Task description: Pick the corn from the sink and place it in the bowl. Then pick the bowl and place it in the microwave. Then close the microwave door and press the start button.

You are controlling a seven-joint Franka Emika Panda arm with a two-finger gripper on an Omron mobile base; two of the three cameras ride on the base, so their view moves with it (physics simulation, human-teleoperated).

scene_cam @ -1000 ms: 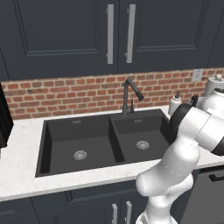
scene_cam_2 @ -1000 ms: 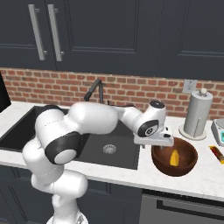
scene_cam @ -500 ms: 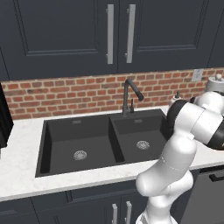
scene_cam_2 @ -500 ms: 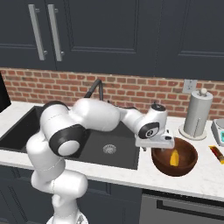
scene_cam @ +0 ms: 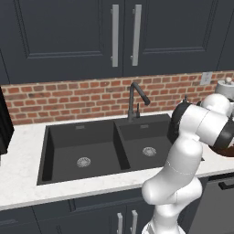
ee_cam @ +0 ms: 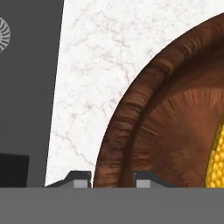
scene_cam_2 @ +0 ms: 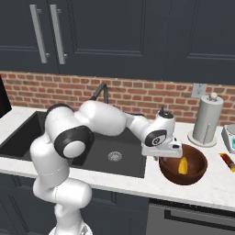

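The reddish-brown wooden bowl (scene_cam_2: 176, 177) stands on the white counter to the right of the black sink (scene_cam_2: 97, 160). The yellow corn (scene_cam_2: 183, 166) lies inside it. My gripper (scene_cam_2: 168, 156) points down over the bowl's left rim. In the hand view its two fingertips (ee_cam: 79, 180) straddle the bowl rim (ee_cam: 127, 118), one outside and one inside, both against the wood, and the corn (ee_cam: 217, 157) shows at the right edge. In the left base view the sink (scene_cam: 91, 146) lies ahead and my arm hides most of the bowl. The microwave is out of view.
A dark gooseneck tap (scene_cam_2: 102, 92) stands behind the sink. A paper towel holder (scene_cam_2: 207, 120) rises behind the bowl, and a small orange-brown stick (scene_cam_2: 227, 161) lies to its right. Dark cabinets hang above the brick wall.
My hand has sunk a little down and to the right onto the bowl's left rim, and the jaws have drawn in from wide open onto the rim.
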